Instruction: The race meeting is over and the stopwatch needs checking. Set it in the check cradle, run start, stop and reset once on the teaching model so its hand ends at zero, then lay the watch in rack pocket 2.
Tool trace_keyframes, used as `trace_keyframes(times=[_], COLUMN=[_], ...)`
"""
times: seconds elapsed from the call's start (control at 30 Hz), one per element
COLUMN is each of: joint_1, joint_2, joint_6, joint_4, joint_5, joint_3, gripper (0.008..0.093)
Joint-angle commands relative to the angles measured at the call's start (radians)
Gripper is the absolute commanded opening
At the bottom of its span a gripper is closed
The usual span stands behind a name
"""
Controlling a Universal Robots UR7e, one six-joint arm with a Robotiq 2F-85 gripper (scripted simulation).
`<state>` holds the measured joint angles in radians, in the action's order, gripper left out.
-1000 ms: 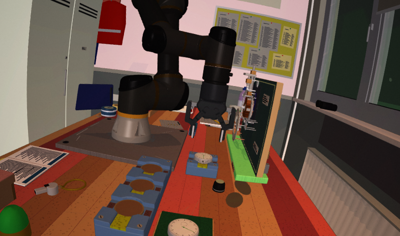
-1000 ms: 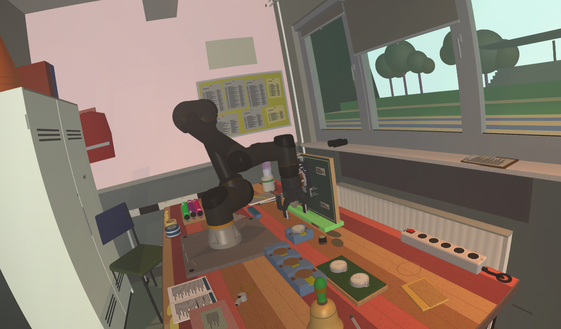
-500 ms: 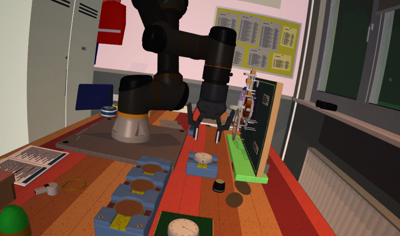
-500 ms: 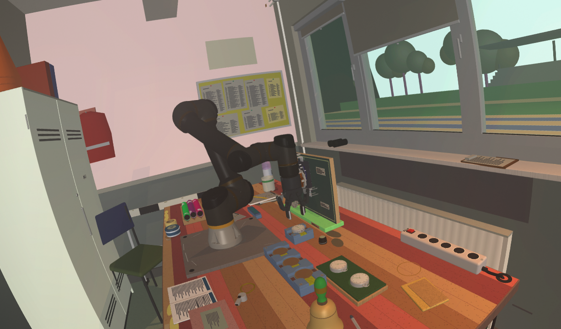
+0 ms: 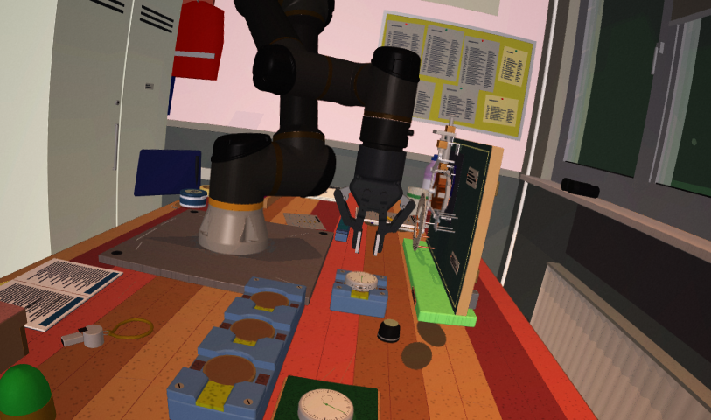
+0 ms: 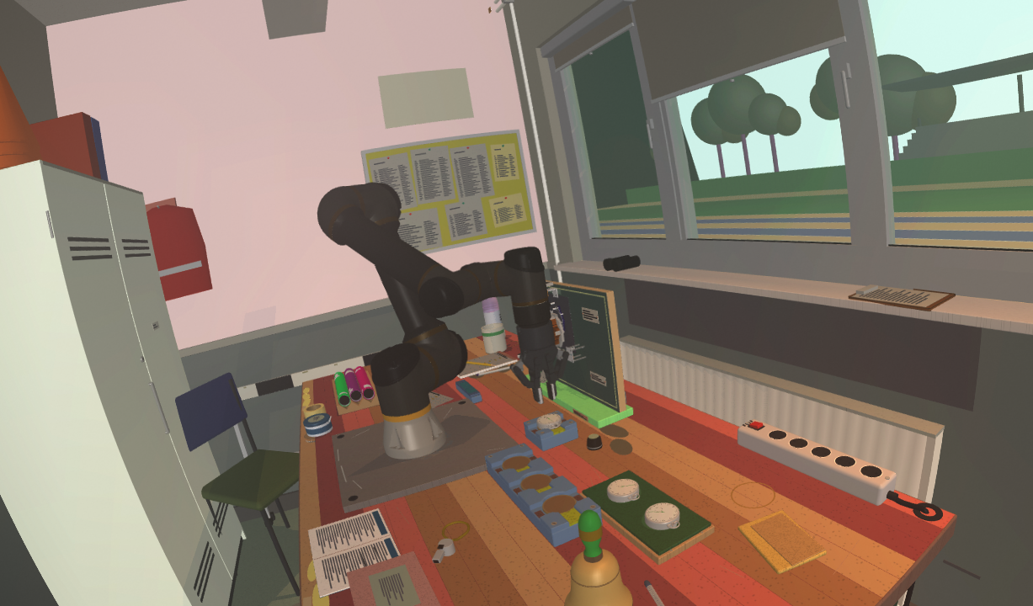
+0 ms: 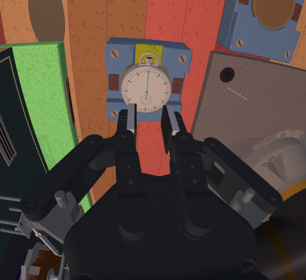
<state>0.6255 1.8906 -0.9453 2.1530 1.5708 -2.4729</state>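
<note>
The stopwatch (image 7: 146, 90) lies face up in the blue check cradle (image 5: 359, 292), its green hand pointing at the crown. My gripper (image 5: 368, 244) hangs in the air above and behind the cradle, partly closed and empty. The teaching model (image 5: 455, 229), a dark upright board with gears and a plunger on top, stands on a green base just right of the gripper. The blue three-pocket rack (image 5: 242, 346) lies left of the cradle, its brown pockets empty.
The teaching model's gears (image 5: 426, 216) stick out close to my right finger. A black knob (image 5: 388, 331) sits in front of the cradle. A green tray (image 6: 648, 514) with two more stopwatches lies near the front. The robot base plate (image 5: 218, 250) is to the left.
</note>
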Motion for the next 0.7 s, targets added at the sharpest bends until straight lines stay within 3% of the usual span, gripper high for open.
trace_keyframes(times=[0.0, 0.33, 0.67], joint_1=[0.000, 0.000, 0.000], joint_2=[0.000, 0.000, 0.000], joint_6=[0.000, 0.000, 0.000], joint_4=[0.000, 0.000, 0.000], joint_5=[0.000, 0.000, 0.000], joint_3=[0.000, 0.000, 0.000], gripper=[0.0280, 0.0080, 0.0080])
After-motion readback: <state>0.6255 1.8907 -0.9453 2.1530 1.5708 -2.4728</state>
